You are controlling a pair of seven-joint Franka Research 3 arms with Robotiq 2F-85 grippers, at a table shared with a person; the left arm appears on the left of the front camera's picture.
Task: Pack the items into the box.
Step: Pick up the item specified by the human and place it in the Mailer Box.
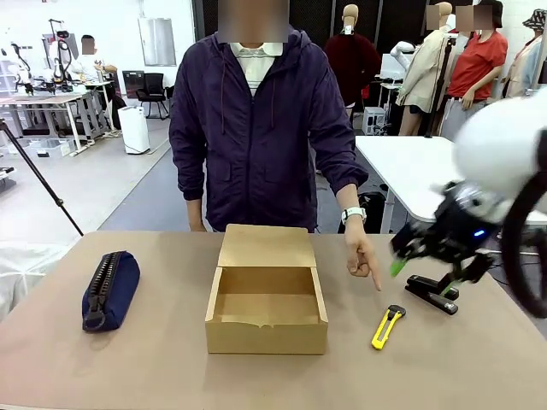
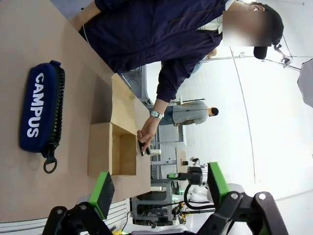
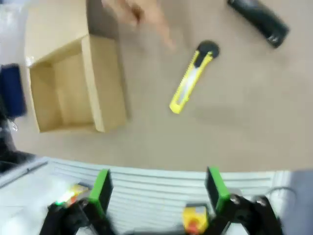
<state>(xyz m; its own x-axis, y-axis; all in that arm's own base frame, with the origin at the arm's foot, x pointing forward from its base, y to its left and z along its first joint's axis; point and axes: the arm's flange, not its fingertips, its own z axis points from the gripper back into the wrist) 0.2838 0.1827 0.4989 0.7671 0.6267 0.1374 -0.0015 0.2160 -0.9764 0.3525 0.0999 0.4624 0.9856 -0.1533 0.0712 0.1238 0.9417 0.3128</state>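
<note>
The open brown box (image 1: 266, 329) sits mid-table with its lid flap folded back; it also appears in the left wrist view (image 2: 99, 149) and the right wrist view (image 3: 107, 81). To its right lie the yellow-and-black utility knife (image 1: 387, 327) (image 3: 191, 78) and the black stapler (image 1: 432, 293) (image 3: 258, 18). The person's hand (image 1: 363, 256) points down toward the knife. My right gripper (image 1: 432, 263) (image 3: 159, 191) hovers open, blurred, above the stapler and knife. My left gripper (image 2: 159, 188) is open and holds nothing, well away from the box.
A navy zippered pouch (image 1: 109, 289) (image 2: 40, 110) lies left of the box. The person stands at the far edge behind the box. Bare tabletop (image 1: 154, 367) stretches in front of the box and pouch.
</note>
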